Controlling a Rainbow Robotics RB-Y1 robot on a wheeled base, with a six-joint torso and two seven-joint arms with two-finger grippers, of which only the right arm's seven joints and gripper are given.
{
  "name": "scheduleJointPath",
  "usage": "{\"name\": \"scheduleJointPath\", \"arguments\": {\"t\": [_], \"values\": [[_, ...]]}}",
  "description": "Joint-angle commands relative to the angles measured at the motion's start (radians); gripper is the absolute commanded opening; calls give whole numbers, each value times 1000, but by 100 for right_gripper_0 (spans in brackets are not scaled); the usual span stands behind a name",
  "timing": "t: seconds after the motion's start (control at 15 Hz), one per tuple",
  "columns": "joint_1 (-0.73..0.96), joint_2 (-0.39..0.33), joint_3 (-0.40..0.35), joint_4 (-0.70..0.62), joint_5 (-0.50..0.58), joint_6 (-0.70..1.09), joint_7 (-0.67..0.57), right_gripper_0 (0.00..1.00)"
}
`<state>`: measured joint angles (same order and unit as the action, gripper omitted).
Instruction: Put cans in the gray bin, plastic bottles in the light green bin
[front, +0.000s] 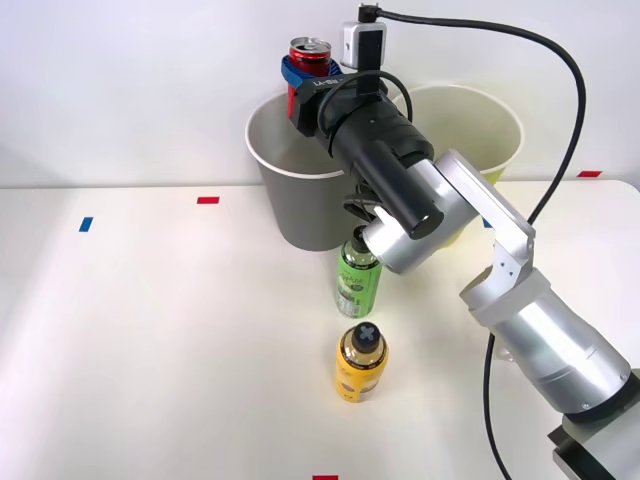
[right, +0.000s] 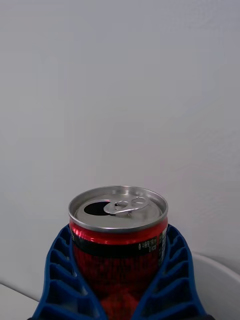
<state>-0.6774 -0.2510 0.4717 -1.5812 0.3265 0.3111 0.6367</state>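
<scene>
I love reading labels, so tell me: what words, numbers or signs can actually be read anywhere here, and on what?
Shiny red metal can held in the right gripper: small white print on its black band, too small to read.
Green-labelled plastic bottle: label text blurred, unreadable.
Short yellow plastic bottle: a gray cross on its black cap; label print unreadable.
Dark wrist housing: pale lettering, unreadable.

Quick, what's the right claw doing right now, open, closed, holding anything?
Right claw: closed on the red can, held upright above the gray bin.
</scene>
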Motion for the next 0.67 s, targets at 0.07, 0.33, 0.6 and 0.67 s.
{"name": "scheduleJointPath", "arguments": {"t": [0.07, 0.33, 0.6, 0.67], "values": [[-21, 12, 1, 33, 22, 0, 9, 0], [-19, 22, 2, 33, 26, 0, 8, 100], [-19, 35, -1, 33, 63, 0, 0, 100], [-19, 35, -1, 33, 74, -4, -2, 100]]}}
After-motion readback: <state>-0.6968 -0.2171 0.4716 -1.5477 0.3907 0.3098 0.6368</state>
